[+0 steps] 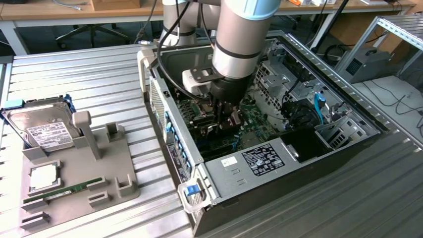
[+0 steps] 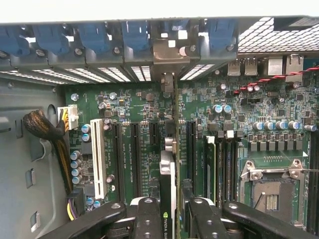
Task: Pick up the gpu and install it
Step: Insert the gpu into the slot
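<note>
- The arm (image 1: 241, 29) comes in from above, grey forearm pointing steeply down.
- Wrist (image 1: 228, 89) is vertical, its black section straight under the forearm.
- Gripper (image 1: 225, 119) hangs below the wrist, fingertips lowest.
- On the wrist view, the two black fingers (image 2: 148, 219) sit side by side, jaws drawn in close.
- They're clamped on the gpu (image 2: 167, 174), held edge-on between them.

Robotics lab. Open PC case (image 1: 264, 168) on a ribbed aluminium table (image 1: 79, 74), robot arm (image 1: 241, 34) down inside it. Behind the case: desks (image 1: 39, 12) with cables, chair base (image 1: 89, 30). Extrusion frame (image 1: 396, 27) at the exterior view's right of the case, parts fixture (image 1: 112, 168) at its left.
</note>
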